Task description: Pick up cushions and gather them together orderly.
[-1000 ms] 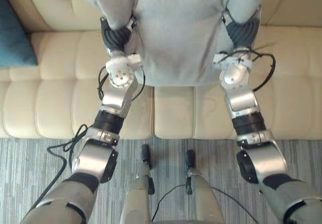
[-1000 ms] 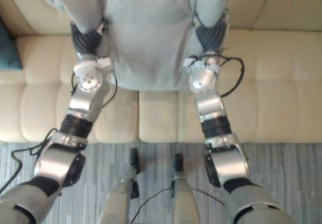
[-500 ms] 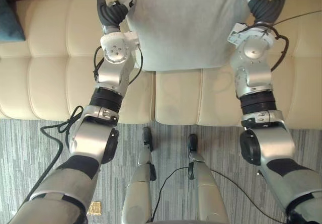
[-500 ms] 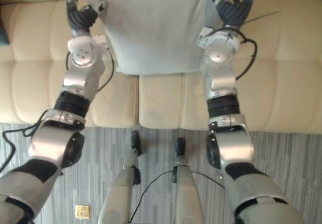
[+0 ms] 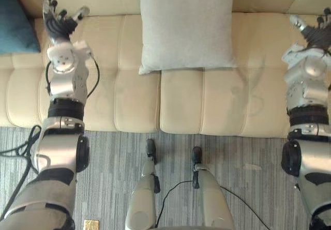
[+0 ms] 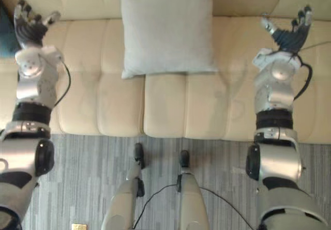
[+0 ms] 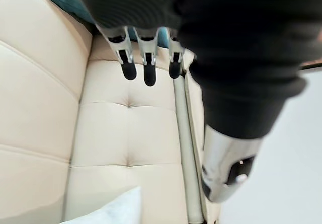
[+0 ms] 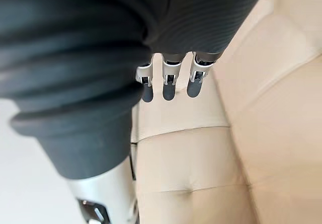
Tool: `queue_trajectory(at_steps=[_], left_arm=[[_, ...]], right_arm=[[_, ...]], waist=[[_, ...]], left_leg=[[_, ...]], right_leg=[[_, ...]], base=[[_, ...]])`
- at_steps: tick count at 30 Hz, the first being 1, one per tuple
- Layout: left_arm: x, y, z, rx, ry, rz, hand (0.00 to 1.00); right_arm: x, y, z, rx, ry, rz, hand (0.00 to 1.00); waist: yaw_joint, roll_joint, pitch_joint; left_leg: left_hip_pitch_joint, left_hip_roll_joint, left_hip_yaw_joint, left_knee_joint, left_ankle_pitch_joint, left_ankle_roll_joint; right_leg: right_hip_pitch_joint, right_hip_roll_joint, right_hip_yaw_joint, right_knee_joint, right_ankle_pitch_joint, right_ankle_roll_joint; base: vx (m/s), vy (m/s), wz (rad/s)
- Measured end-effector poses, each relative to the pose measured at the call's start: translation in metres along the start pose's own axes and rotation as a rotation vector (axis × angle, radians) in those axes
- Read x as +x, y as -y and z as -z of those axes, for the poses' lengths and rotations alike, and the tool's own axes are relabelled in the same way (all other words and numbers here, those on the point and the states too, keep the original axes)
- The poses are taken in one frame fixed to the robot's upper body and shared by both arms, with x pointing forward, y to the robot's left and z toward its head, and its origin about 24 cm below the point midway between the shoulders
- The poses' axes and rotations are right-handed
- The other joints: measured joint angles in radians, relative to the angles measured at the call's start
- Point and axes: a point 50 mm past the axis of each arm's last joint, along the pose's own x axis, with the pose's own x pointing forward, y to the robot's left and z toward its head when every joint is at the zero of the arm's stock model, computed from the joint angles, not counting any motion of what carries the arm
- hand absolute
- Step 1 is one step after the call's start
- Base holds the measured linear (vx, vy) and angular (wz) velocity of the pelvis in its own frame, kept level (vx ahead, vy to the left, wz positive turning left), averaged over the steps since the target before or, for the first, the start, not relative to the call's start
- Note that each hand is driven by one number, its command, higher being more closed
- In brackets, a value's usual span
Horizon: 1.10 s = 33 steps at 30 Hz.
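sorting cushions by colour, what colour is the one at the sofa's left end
The cushion is dark teal, clearest in the left eye view.

A plain, pale grey cushion (image 5: 185, 26) leans square against the backrest in the middle of the cream sofa (image 5: 181, 103), its near edge straddling the seat's centre seam. A dark teal cushion (image 5: 15, 28) sits at the far left, well apart.

Nothing legible anywhere; any print on the small gold square (image 5: 92, 225) on the floor (image 5: 114, 168) at seven o'clock is too small
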Motion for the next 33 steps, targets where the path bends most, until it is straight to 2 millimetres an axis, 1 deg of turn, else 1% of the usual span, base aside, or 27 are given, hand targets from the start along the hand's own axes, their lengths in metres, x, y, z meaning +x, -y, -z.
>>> queue_trajectory(at_steps=[1, 2, 4, 5, 6, 7, 8, 9, 10, 11, 12, 13, 14, 15, 17, 20, 21, 23, 27, 30, 32, 33], left_arm=[[-0.010, -0.002, 0.013, 0.004, -0.025, 0.006, 0.00], [-0.028, -0.006, 0.035, 0.006, -0.077, 0.014, 0.00], [-0.074, -0.014, 0.081, -0.004, -0.214, 0.016, 0.00], [-0.104, -0.018, 0.107, -0.009, -0.308, 0.015, 0.00], [-0.122, -0.020, 0.121, -0.009, -0.366, 0.016, 0.00], [-0.150, -0.025, 0.140, -0.008, -0.457, 0.022, 0.00], [-0.183, -0.031, 0.160, 0.004, -0.557, 0.033, 0.00], [-0.198, -0.035, 0.167, 0.006, -0.604, 0.039, 0.00], [-0.220, -0.040, 0.178, 0.011, -0.673, 0.037, 0.00], [-0.247, -0.051, 0.191, 0.022, -0.769, 0.015, 0.00], [-0.269, -0.062, 0.203, 0.053, -0.855, -0.008, 0.00], [-0.276, -0.066, 0.206, 0.062, -0.887, -0.016, 0.00], [-0.300, -0.077, 0.217, 0.090, -0.989, -0.042, 0.00], [-0.310, -0.082, 0.221, 0.104, -1.034, -0.050, 0.00], [-0.346, -0.099, 0.231, 0.156, -1.183, -0.092, 0.00], [-0.371, -0.108, 0.237, 0.171, -1.296, -0.143, 0.00], [-0.375, -0.111, 0.237, 0.184, -1.319, -0.159, 0.00], [-0.384, -0.116, 0.238, 0.213, -1.359, -0.166, 0.00], [-0.390, -0.117, 0.239, 0.259, -1.385, -0.127, 0.00], [-0.388, -0.115, 0.240, 0.277, -1.384, -0.094, 0.00], [-0.386, -0.116, 0.239, 0.292, -1.380, -0.078, 0.00], [-0.383, -0.115, 0.240, 0.299, -1.371, -0.066, 0.00]], right_arm=[[-0.008, 0.005, 0.010, -0.013, -0.017, -0.008, 0.00], [-0.023, 0.012, 0.026, -0.024, -0.052, -0.024, 0.00], [-0.058, 0.020, 0.060, -0.037, -0.141, -0.059, 0.00], [-0.081, 0.024, 0.080, -0.054, -0.198, -0.079, 0.00], [-0.096, 0.028, 0.092, -0.056, -0.241, -0.087, 0.00], [-0.119, 0.035, 0.110, -0.077, -0.310, -0.090, 0.00], [-0.148, 0.043, 0.132, -0.098, -0.402, -0.092, 0.00], [-0.164, 0.049, 0.141, -0.107, -0.452, -0.087, 0.00], [-0.188, 0.057, 0.155, -0.118, -0.531, -0.075, 0.00], [-0.219, 0.068, 0.172, -0.136, -0.640, -0.056, 0.00], [-0.245, 0.077, 0.186, -0.143, -0.742, -0.032, 0.00], [-0.253, 0.080, 0.191, -0.147, -0.777, -0.024, 0.00], [-0.279, 0.091, 0.204, -0.160, -0.885, -0.007, 0.00], [-0.290, 0.094, 0.208, -0.168, -0.929, 0.000, 0.00], [-0.321, 0.103, 0.221, -0.211, -1.059, 0.000, 0.00], [-0.347, 0.110, 0.230, -0.214, -1.177, 0.023, 0.00], [-0.357, 0.114, 0.232, -0.214, -1.225, 0.041, 0.00], [-0.370, 0.120, 0.235, -0.249, -1.289, 0.036, 0.00], [-0.376, 0.124, 0.237, -0.251, -1.328, 0.054, 0.00], [-0.381, 0.125, 0.238, -0.264, -1.358, 0.049, 0.00], [-0.377, 0.119, 0.240, -0.280, -1.358, 0.015, 0.00], [-0.375, 0.117, 0.241, -0.275, -1.354, 0.011, 0.00]], waist=[[0.000, 0.000, 0.000], [-0.001, 0.000, 0.000], [0.001, -0.004, -0.003], [0.003, -0.007, -0.005], [0.004, -0.009, -0.007], [0.006, -0.012, -0.015], [0.007, -0.015, -0.028], [0.007, -0.017, -0.037], [0.007, -0.019, -0.050], [0.008, -0.021, -0.077], [0.007, -0.023, -0.096], [0.007, -0.024, -0.103], [0.007, -0.024, -0.131], [0.007, -0.025, -0.143], [0.006, -0.026, -0.182], [0.005, -0.030, -0.208], [0.006, -0.031, -0.216], [0.008, -0.032, -0.236], [0.007, -0.037, -0.258], [0.008, -0.044, -0.257], [0.008, -0.058, -0.246], [0.005, -0.058, -0.239]], left_leg=[[0.009, -0.001, 0.000, 0.000, -0.001, 0.001], [0.028, -0.002, 0.001, 0.000, -0.004, 0.003], [0.072, -0.001, 0.001, 0.000, -0.018, 0.003], [0.098, -0.001, 0.002, 0.000, -0.031, -0.001], [0.113, -0.001, 0.002, 0.000, -0.037, -0.001], [0.134, -0.002, 0.003, 0.000, -0.055, 0.002], [0.156, -0.002, 0.004, 0.000, -0.071, -0.001], [0.166, -0.001, 0.004, 0.000, -0.076, -0.004], [0.183, -0.002, 0.003, 0.000, -0.082, -0.004], [0.205, -0.003, 0.003, 0.000, -0.090, -0.003], [0.235, -0.005, 0.004, 0.000, -0.095, 0.003], [0.246, -0.006, 0.004, 0.000, -0.099, 0.004], [0.277, -0.008, 0.006, 0.000, -0.111, 0.000], [0.289, -0.008, 0.007, 0.000, -0.117, -0.001], [0.327, -0.010, 0.010, 0.000, -0.130, -0.002], [0.361, -0.010, 0.011, 0.000, -0.145, -0.009], [0.377, -0.010, 0.011, 0.000, -0.149, -0.011], [0.404, -0.010, 0.018, 0.000, -0.158, -0.012], [0.424, -0.010, 0.034, 0.000, -0.162, -0.017], [0.450, -0.010, 0.053, 0.000, -0.164, -0.019], [0.460, -0.011, 0.064, 0.009, -0.173, -0.015], [0.453, -0.012, 0.065, 0.028, -0.186, -0.013]], right_leg=[[0.011, -0.001, 0.000, -0.004, 0.000, 0.001], [0.034, -0.001, 0.001, -0.014, 0.000, 0.002], [0.082, 0.001, 0.003, -0.029, -0.001, 0.004], [0.107, 0.002, 0.006, -0.034, -0.006, 0.007], [0.122, 0.002, 0.010, -0.037, -0.010, 0.008], [0.143, 0.003, 0.013, -0.048, -0.018, 0.011], [0.171, 0.003, 0.013, -0.061, -0.026, 0.018], [0.183, 0.003, 0.014, -0.067, -0.028, 0.015], [0.205, 0.003, 0.014, -0.075, -0.030, 0.017], [0.237, 0.003, 0.011, -0.091, -0.032, 0.019], [0.273, 0.003, 0.011, -0.106, -0.032, 0.021], [0.284, 0.003, 0.011, -0.111, -0.034, 0.023], [0.324, 0.001, 0.010, -0.128, -0.035, 0.025], [0.339, 0.000, 0.010, -0.136, -0.035, 0.025], [0.379, -0.003, 0.009, -0.156, -0.038, 0.029], [0.421, -0.004, 0.005, -0.174, -0.039, 0.029], [0.442, -0.005, 0.001, -0.181, -0.041, 0.029], [0.474, -0.005, 0.003, -0.199, -0.040, 0.028], [0.486, -0.003, 0.023, -0.205, -0.032, 0.023], [0.506, -0.002, 0.039, -0.205, -0.026, 0.026], [0.512, -0.002, 0.048, -0.190, -0.027, 0.028], [0.507, -0.005, 0.044, -0.169, -0.031, 0.034]], base=[[0.00, 0.000, 0.00], [0.04, -0.021, -0.02], [0.05, -0.032, -0.08], [0.04, -0.030, -0.08], [0.04, -0.027, -0.07], [0.04, -0.015, -0.05], [0.05, -0.008, -0.03], [0.07, 0.000, 0.00], [0.09, 0.006, 0.04], [0.14, 0.005, 0.03], [0.11, 0.000, 0.02], [0.13, 0.002, 0.00], [0.08, 0.003, 0.01], [0.11, 0.003, 0.00], [0.08, -0.001, -0.01], [0.08, -0.004, 0.02], [0.05, -0.004, 0.04], [0.07, 0.001, -0.04], [0.06, 0.005, -0.15], [0.06, 0.005, -0.15], [0.03, 0.007, -0.16], [0.00, 0.000, 0.00]])
